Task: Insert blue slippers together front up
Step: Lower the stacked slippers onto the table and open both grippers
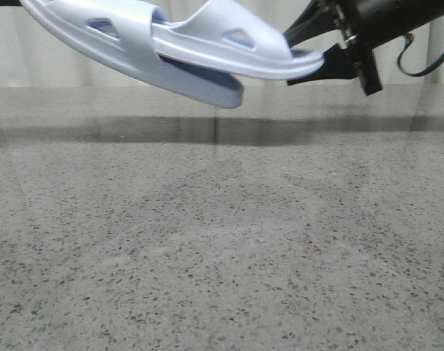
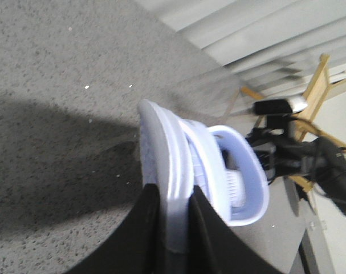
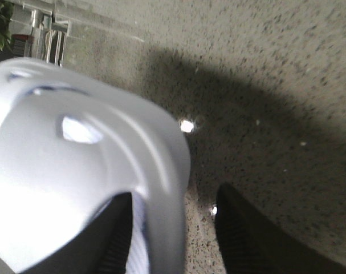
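In the front view the blue slippers (image 1: 185,47) hang nested together high above the speckled grey bench (image 1: 222,248), tilted down toward the right, where the right tool (image 1: 309,51) meets one end with its black fingers spread wide, one above and one below. From the left wrist view the left tool (image 2: 174,228) is clamped on the edge of a slipper sole, both black fingers pressed against it. In the right wrist view the right tool (image 3: 173,228) stands wide, one finger touching the pale slipper (image 3: 76,165), the other clear of it over the bench.
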You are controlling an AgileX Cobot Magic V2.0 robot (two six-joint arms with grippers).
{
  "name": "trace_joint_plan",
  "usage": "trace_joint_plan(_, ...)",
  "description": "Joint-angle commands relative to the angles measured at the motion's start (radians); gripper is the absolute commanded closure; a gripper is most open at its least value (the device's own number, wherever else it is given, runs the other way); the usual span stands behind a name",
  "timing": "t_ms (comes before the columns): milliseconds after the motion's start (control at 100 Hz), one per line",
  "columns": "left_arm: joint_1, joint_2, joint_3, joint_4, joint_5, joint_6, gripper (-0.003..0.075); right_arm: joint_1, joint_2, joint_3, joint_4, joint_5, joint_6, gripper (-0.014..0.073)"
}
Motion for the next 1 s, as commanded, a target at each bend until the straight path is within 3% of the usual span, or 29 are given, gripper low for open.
trace_joint_plan(0, -0.019, -0.033, -0.023, -0.052, 0.006, 0.002, 0.0704, -0.041, -0.085, -0.033, 0.080, 0.116, -0.003, 0.0305)
trace_joint_plan(170, -0.082, 0.016, -0.023, -0.050, -0.038, 0.031, 0.0705, -0.100, -0.119, -0.033, 0.078, 0.116, -0.002, 0.0305)
trace_joint_plan(340, -0.178, 0.054, -0.023, 0.024, -0.176, 0.052, 0.0705, -0.111, -0.127, -0.033, 0.051, 0.116, -0.002, 0.0305)
trace_joint_plan(520, -0.198, 0.081, -0.023, 0.113, -0.236, 0.107, 0.0697, -0.112, -0.127, -0.033, 0.007, 0.116, -0.002, 0.0305)
trace_joint_plan(640, -0.198, 0.080, -0.023, 0.171, -0.256, 0.142, 0.0587, -0.112, -0.127, -0.033, 0.007, 0.116, -0.002, 0.0307)
trace_joint_plan(830, -0.190, 0.078, -0.026, 0.209, -0.271, 0.182, 0.0265, -0.112, -0.132, -0.033, 0.003, 0.116, -0.002, 0.0307)
trace_joint_plan(990, -0.135, 0.051, -0.040, 0.242, -0.265, 0.195, 0.0235, -0.122, -0.165, -0.033, -0.060, 0.116, -0.002, 0.0307)
